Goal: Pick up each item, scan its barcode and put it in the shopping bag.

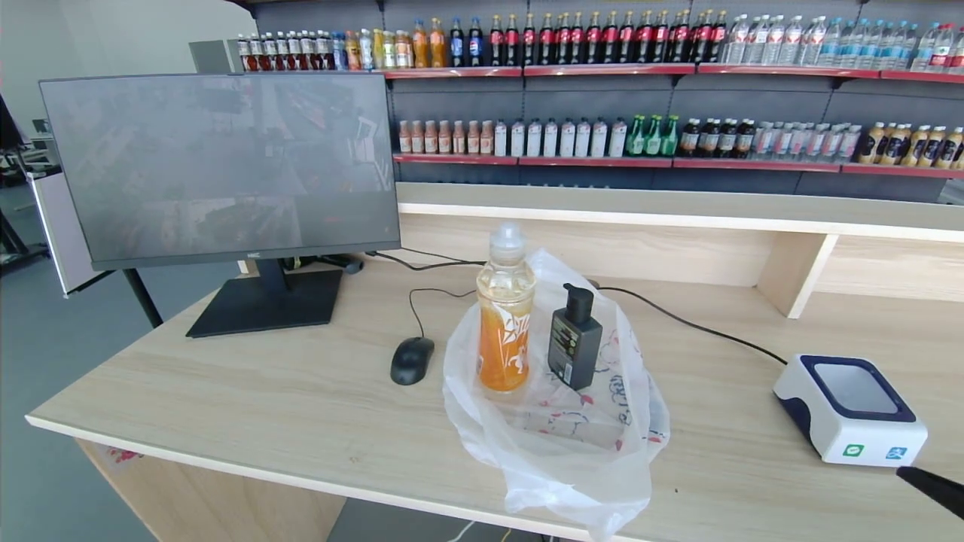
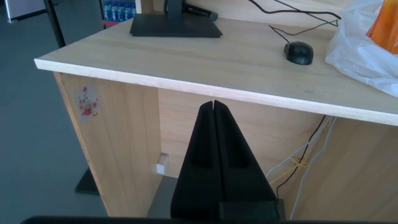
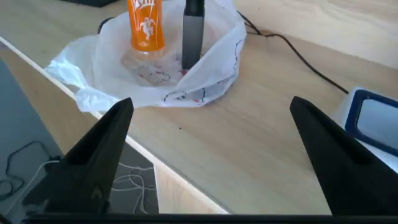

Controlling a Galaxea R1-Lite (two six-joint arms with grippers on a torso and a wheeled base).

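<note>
An orange drink bottle (image 1: 504, 316) and a dark pump bottle (image 1: 575, 340) stand upright inside the open white shopping bag (image 1: 602, 444) in the middle of the counter; both also appear as the orange bottle (image 3: 147, 25) and the pump bottle (image 3: 193, 31) in the bag (image 3: 93, 74). The white and blue barcode scanner (image 1: 851, 410) sits at the right. My right gripper (image 3: 211, 130) is open, at the right, in front of the scanner (image 3: 370, 118); one fingertip (image 1: 930, 485) shows near the scanner. My left gripper (image 2: 214, 109) is shut, held below the counter's front edge.
A monitor (image 1: 218, 169) on a black stand is at the back left, with a black mouse (image 1: 411, 360) and its cable beside the bag. A raised wooden ledge (image 1: 678, 218) runs along the back. Shelves of bottles (image 1: 678, 45) stand behind.
</note>
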